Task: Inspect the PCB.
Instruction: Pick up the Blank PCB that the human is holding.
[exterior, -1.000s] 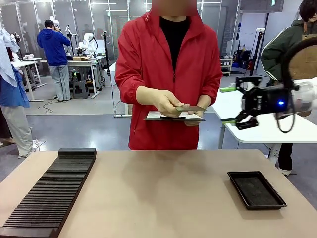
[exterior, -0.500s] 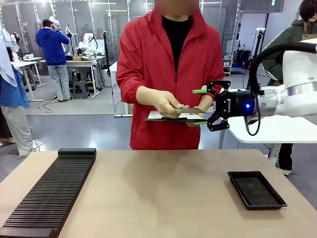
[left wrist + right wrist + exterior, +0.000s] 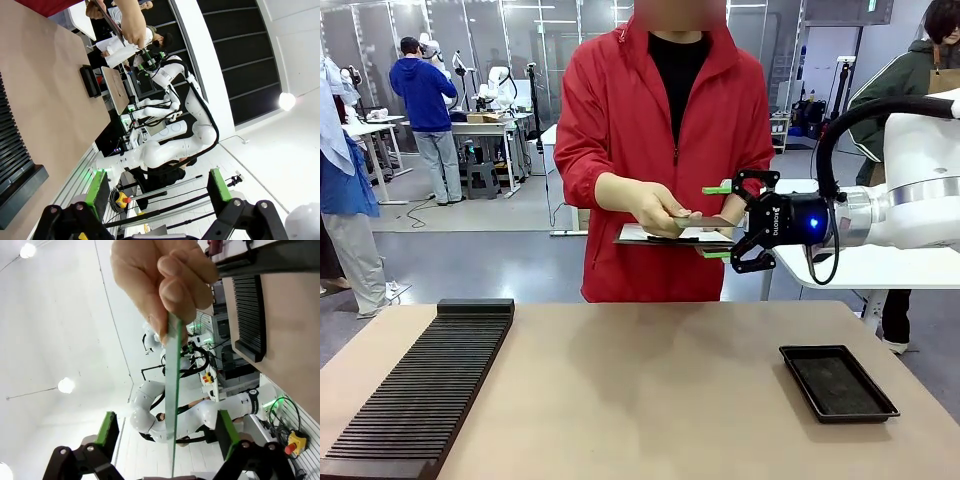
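Observation:
The person in the red jacket holds the PCB [image 3: 705,220] flat at chest height, just above a dark clipboard [image 3: 670,238] with white paper. My right gripper [image 3: 717,222] reaches in from the right and is open, one green pad above the board's near end and one below it. In the right wrist view the PCB [image 3: 172,405] appears edge-on as a thin green line pinched in the person's hand [image 3: 160,280]. It runs down between the spread fingers of my right gripper [image 3: 166,429] without touching either pad. My left gripper [image 3: 158,186] is open, holds nothing, and is well away from the board.
A long black slotted rack [image 3: 420,390] lies on the table at the left. A shallow black tray [image 3: 837,382] sits at the right. A white table [image 3: 880,260] stands behind my right arm. Other people work farther back.
My right arm has swung left from the picture's edge to the person's hands. Its open fingers now straddle the end of the PCB. The person has held still.

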Controlling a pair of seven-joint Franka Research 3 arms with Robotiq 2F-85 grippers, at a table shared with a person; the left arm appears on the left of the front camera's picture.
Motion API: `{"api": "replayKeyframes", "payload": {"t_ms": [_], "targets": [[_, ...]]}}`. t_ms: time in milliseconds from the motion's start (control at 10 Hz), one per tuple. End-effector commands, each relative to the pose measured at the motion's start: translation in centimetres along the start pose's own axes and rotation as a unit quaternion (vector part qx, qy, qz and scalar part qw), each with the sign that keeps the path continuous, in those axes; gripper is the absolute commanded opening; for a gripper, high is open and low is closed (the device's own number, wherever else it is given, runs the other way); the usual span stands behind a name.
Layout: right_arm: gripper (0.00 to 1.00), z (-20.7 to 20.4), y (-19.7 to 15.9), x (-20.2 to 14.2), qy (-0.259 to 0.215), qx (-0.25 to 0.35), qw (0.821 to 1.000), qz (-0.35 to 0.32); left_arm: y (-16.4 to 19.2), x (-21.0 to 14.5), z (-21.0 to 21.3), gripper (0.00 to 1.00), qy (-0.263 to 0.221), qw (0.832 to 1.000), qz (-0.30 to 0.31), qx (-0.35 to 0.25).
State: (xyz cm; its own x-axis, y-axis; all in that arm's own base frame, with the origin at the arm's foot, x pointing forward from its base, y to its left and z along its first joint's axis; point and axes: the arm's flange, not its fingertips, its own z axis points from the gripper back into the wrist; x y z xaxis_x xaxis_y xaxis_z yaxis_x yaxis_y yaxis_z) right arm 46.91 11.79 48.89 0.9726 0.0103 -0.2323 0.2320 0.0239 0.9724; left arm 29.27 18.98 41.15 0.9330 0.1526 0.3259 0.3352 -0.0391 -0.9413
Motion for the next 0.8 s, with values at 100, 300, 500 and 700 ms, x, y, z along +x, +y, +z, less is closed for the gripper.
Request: {"api": "replayKeyframes", "payload": {"t_ms": [100, 300, 500, 700], "targets": [[0.00, -0.89, -0.06, -0.05, 0.004, 0.026, 1.000, -0.010, -0.07, -0.10, 0.12, 1.00, 0.001, 1.000, 0.000, 0.002], [0.00, -1.12, -0.18, 0.01, 0.010, 0.031, 0.999, -0.016, -0.07, -0.10, 0.12, 1.00, 0.001, 1.000, 0.000, 0.002], [0.06, -1.00, -0.27, 0.00, 0.001, 0.034, 0.999, -0.023, -0.07, -0.10, 0.12, 1.00, 0.001, 1.000, 0.000, 0.002], [0.00, -0.96, -0.45, -0.06, -0.007, 0.045, 0.999, -0.030, -0.07, -0.10, 0.12, 1.00, 0.001, 1.000, 0.000, 0.002]]}}
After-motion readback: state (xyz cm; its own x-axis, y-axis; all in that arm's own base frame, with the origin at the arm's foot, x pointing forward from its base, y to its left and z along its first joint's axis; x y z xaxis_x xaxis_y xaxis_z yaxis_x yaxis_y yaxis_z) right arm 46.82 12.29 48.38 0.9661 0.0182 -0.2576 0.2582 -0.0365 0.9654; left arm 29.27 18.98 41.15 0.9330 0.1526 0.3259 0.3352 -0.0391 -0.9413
